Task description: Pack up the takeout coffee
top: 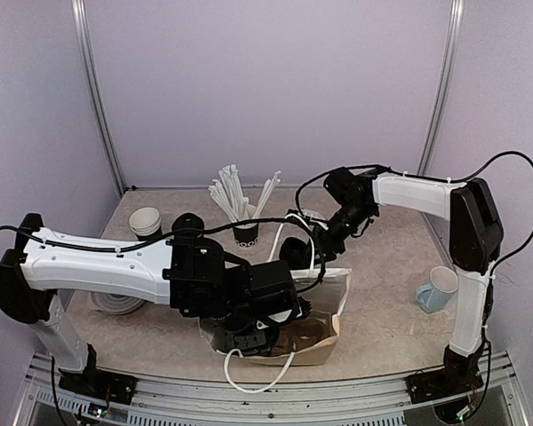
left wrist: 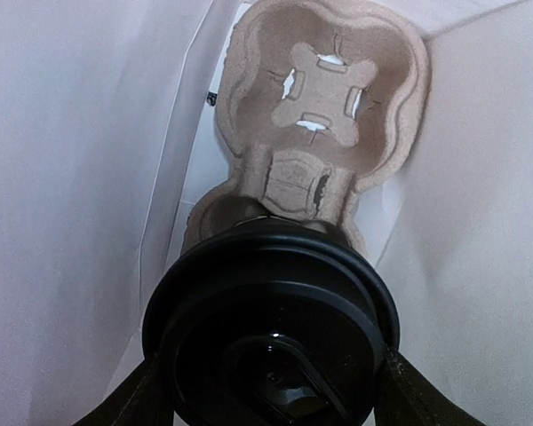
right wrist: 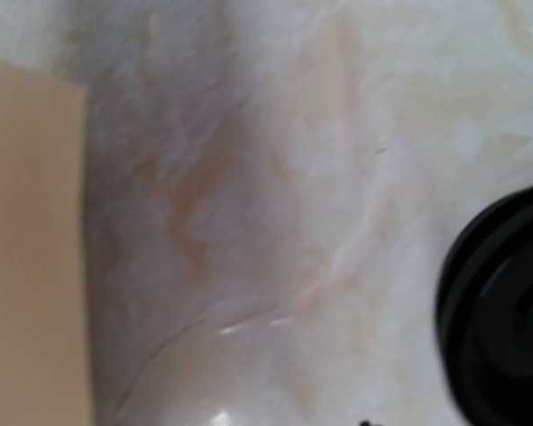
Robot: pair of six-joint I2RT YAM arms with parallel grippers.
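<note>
Black plastic lid fills the lower part of the left wrist view: this is the takeout coffee point(left wrist: 266, 293). You see it inside the paper bag point(top: 342, 302), over the near pocket of the pulp cup carrier point(left wrist: 391, 133) that lies deeper in the bag. Whether the cup sits in that pocket, you cannot tell. The left gripper point(left wrist: 271, 390) holds the cup, its fingers point(left wrist: 129, 404) pressed to both sides of the lid. In the top view the right gripper point(top: 302, 250) is at the far rim of the bag. Whether its fingers are open or closed you cannot tell, because its own camera is blurred. On the table point(top: 382, 311) a pale blue mug point(top: 437, 288) stands well apart to the right.
</note>
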